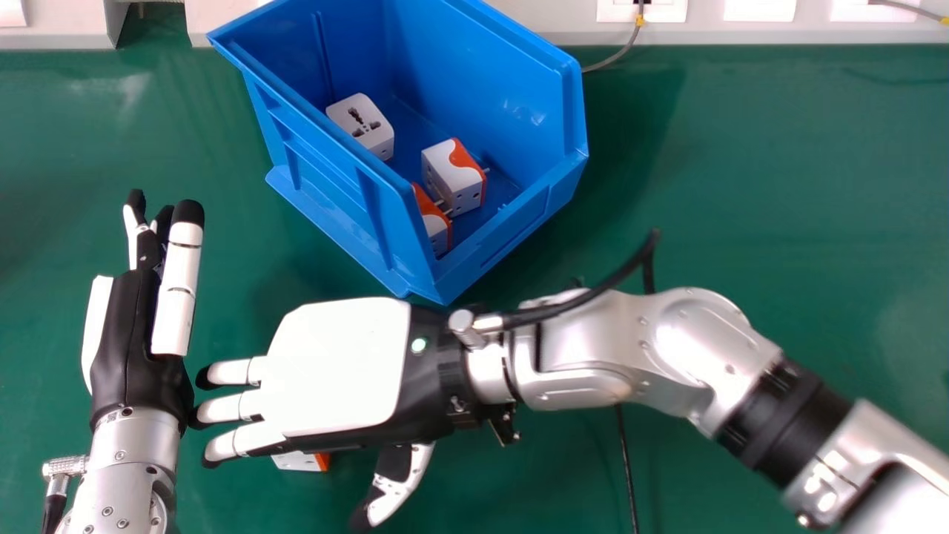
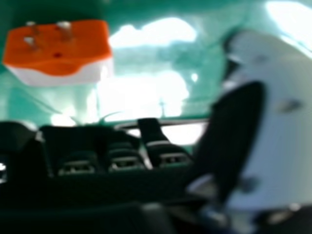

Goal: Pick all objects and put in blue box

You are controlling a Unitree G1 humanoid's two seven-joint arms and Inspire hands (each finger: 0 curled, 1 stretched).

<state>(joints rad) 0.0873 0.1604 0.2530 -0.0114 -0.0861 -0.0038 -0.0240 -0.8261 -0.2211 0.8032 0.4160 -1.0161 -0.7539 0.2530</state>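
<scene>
Loose plug adapter is lying on the green table, partly beneath the right hand, toward the robot from its fingers, orange pronged end facing the thumb side. Right fingers are pointing leftward, slightly spread, thumb standing well apart; left hand is resting farther left, fingers straight, so the right is looking better placed.

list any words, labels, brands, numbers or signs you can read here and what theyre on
No text can be read in either view.
White adapter in the blue box: socket slots, no lettering I can make out.
Orange and white adapter on the table: metal prongs, no readable print.
Right forearm: pale marks, too blurred to say whether they are print.
</scene>
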